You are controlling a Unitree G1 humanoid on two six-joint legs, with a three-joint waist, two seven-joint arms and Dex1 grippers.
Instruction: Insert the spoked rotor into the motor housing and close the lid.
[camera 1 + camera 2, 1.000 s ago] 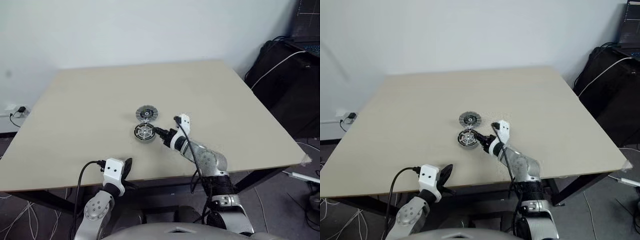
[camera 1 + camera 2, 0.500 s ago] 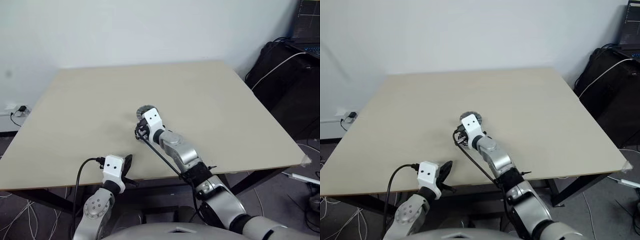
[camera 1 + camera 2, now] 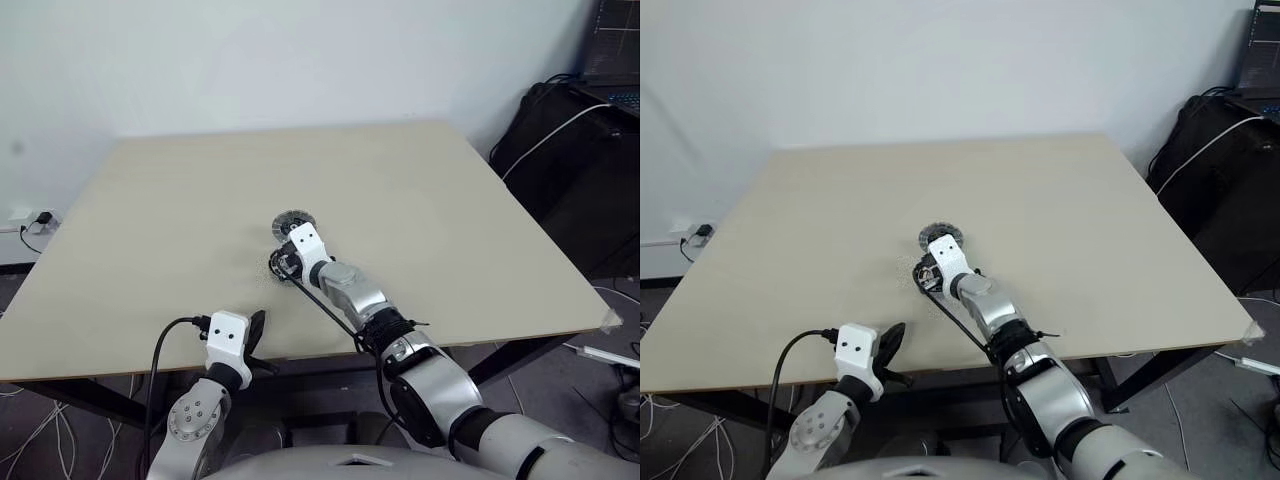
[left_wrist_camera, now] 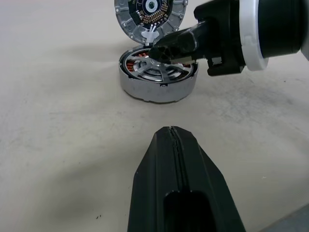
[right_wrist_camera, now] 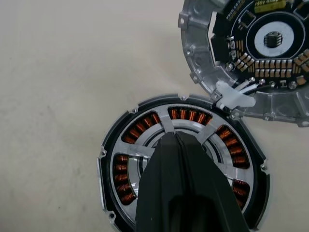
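Beige tabletop (image 3: pixel 150 220), head views: motor housing (image 3: pixel 927 277) mid-table, lid (image 3: pixel 291 222) just behind it, touching.
Right arm: stretched forward and leftward, right gripper (image 3: pixel 283 262) tilted down over the housing.
Left arm: low at near table edge, left gripper (image 3: pixel 255 335) pointing forward, idle.
Left wrist view: left fingers pressed together, empty; right fingers together, tips on spoked rotor (image 4: pixel 157 70) seated in housing.
Right wrist view: rotor (image 5: pixel 181 145) inside copper ring; lid (image 5: pixel 251 53) open face up.
Handling: likely stiff metal, dense, slippery; lid best gripped across its rim.
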